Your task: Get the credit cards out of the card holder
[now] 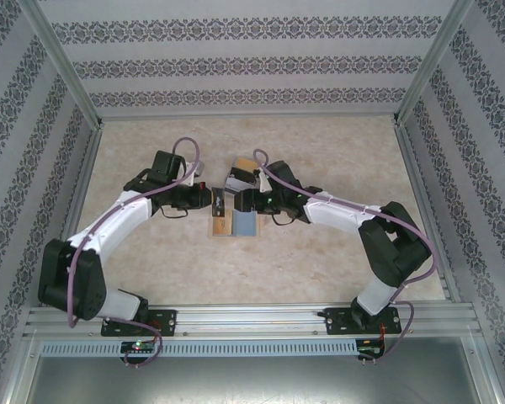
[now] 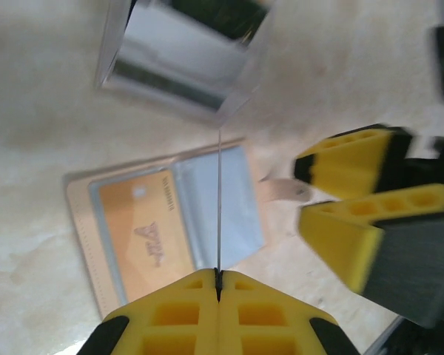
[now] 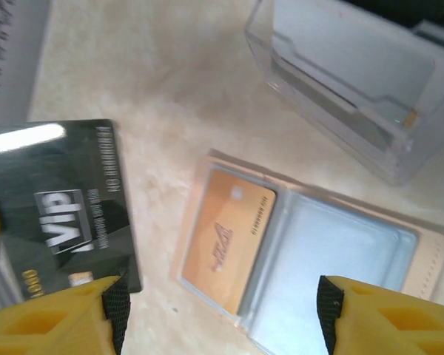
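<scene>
- Translucent greyish plastic forms a small boxy case on the pale marbled table (image 3: 170, 89). It sits at the far side of the spot where the two arms meet.
- Through its clear wall a pale grey card (image 3: 355, 55) can be seen inside.
- Just beside the case, on its near side, the card holder, a tan stitched sleeve (image 3: 433, 259), lies flat on the table. A narrow strip of bare surface separates the two.
- An orange card (image 3: 226, 237) and an empty grey-blue pocket (image 3: 340, 255) lie side by side on the sleeve, the card face up.
- A dark card (image 3: 59, 207) with silver lettering is off the table, held up at one side of the sleeve. In the left wrist view it is edge-on, a thin line rising from the fingertips.
- The left gripper (image 2: 218, 285) is clamped on this dark card, its yellow pads pressed together with the card's lower edge pinched between them.
- The right gripper (image 3: 222, 318) hovers over the sleeve with its jaws spread wide and nothing between them. Its yellow fingers (image 3: 52, 318) stand on either side of the orange card and grey-blue pocket.
- In the top view the two grippers face each other above the middle of the table, with the sleeve beneath them.
</scene>
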Available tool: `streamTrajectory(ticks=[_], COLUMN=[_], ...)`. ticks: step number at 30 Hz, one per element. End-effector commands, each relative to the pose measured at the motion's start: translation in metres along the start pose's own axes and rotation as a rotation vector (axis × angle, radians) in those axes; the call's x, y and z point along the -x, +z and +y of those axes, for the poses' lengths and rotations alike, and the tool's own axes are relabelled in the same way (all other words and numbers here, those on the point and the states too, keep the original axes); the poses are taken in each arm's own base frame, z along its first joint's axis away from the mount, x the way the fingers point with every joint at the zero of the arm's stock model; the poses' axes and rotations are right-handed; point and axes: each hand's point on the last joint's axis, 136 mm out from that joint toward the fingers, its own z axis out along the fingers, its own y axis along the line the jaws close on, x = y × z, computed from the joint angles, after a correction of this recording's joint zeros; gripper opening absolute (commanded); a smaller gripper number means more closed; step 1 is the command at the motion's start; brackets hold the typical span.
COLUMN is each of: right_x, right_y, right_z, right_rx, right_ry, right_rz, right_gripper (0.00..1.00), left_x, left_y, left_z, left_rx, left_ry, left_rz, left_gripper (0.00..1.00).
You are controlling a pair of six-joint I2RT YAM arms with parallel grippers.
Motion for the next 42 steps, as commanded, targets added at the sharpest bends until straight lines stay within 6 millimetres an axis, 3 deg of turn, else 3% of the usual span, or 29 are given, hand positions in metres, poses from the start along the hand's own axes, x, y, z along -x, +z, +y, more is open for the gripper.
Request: streamTrajectory(ticks=[1, 8, 18, 26, 36, 42], right_x=[0.016, 0.057, 0.071, 0.079, 0.076, 0.073], right_y=[-0.016, -0.054, -0.065, -0.082, -0.077, -0.073], right_z=[0.028, 0.069, 0.094, 0.110, 0.099, 0.099], right_rx=[0.181, 0.435, 0.615, 0.728, 0.718, 0.718], right_ry=[0.007, 0.034, 0.060, 0.026, 0.045, 0.042], right_rz=[-0.018, -0.087, -0.054, -0.109, -0.114, -0.089], right_gripper=[0.72, 0.81, 0.76, 0.56, 0.22, 0.21], left_x=[0.022, 0.044, 0.071, 0.072, 0.067, 0.066], left_y=[-0.023, -0.039, -0.052, -0.048, -0.042, -0.039], left_z=[-0.028, -0.063, -0.083, -0.073, -0.063, -0.067], left_rx=[-0.091, -0.237, -0.352, -0.354, -0.355, -0.390], left_ry=[-0.054, -0.110, -0.157, -0.206, -0.231, -0.233], left_rz=[-0.094, -0.135, -0.221, -0.233, -0.221, -0.200], left_gripper=[0.00, 0.00, 0.00, 0.00, 0.00, 0.00])
